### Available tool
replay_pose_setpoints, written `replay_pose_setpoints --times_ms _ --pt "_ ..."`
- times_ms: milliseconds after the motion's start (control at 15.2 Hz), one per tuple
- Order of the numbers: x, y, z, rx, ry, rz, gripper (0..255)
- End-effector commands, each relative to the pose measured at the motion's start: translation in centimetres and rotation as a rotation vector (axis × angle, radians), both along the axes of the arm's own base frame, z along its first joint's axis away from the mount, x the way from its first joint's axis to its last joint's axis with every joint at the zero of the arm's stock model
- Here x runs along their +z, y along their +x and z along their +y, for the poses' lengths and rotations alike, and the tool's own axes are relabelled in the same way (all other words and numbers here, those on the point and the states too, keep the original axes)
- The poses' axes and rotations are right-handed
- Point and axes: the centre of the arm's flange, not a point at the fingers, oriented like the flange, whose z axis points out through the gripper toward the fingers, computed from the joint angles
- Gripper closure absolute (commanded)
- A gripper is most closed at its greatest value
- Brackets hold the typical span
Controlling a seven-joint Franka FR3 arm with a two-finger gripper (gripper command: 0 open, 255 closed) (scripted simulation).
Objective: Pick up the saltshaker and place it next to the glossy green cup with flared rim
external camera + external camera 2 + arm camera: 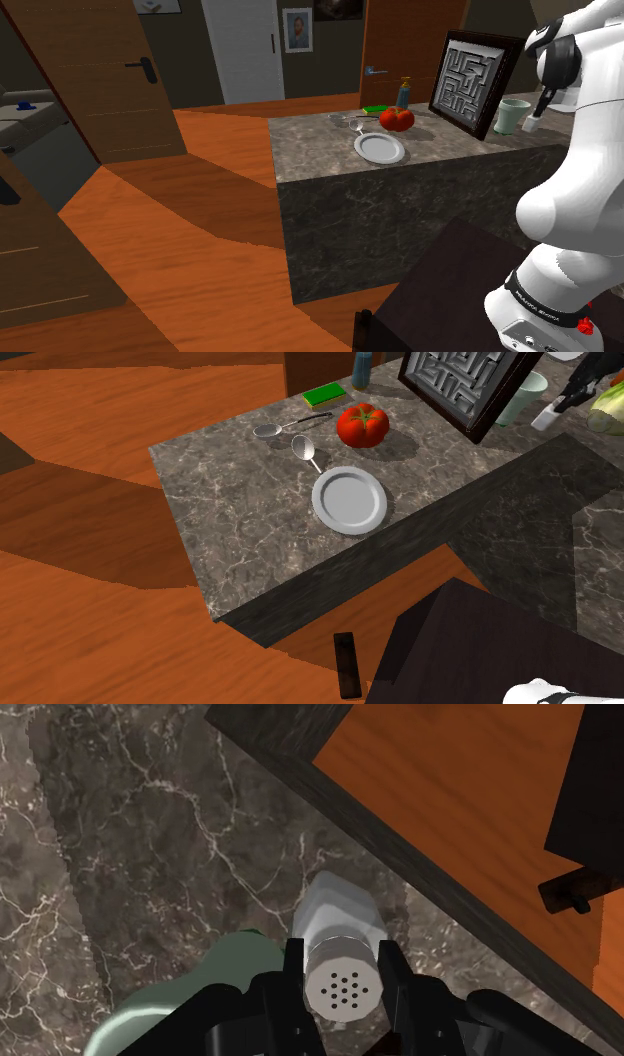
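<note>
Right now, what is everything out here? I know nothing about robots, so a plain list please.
saltshaker: 1, white with a perforated cap, between the gripper's fingers, beside the cup
cup: 1, pale green, on the counter next to the maze board
maze board: 1, grey maze in a dark frame, propped up on the counter
tomato: 1, red, on the counter beyond the plate
plate: 1, white, near the counter's front edge
spoons: 2, silver, between the sponge and the plate
sponge: 1, green, at the counter's far edge
bottle: 1, blue, behind the tomato
counter: 1, dark marble
arm: 1, white
gripper: 1, black, shut on the saltshaker
</note>
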Motion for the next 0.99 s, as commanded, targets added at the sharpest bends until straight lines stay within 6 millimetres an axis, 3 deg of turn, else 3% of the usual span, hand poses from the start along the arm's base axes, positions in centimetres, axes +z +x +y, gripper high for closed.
replay_pose_setpoints --times_ms 0,528,924 --pt "-1.0 0.0 -0.1 0.000 -0.001 0.000 255" --pt "-5.3 0.0 -0.1 0.000 -0.001 0.000 255" --pt "-5.3 0.0 -0.1 0.000 -0.001 0.000 255"
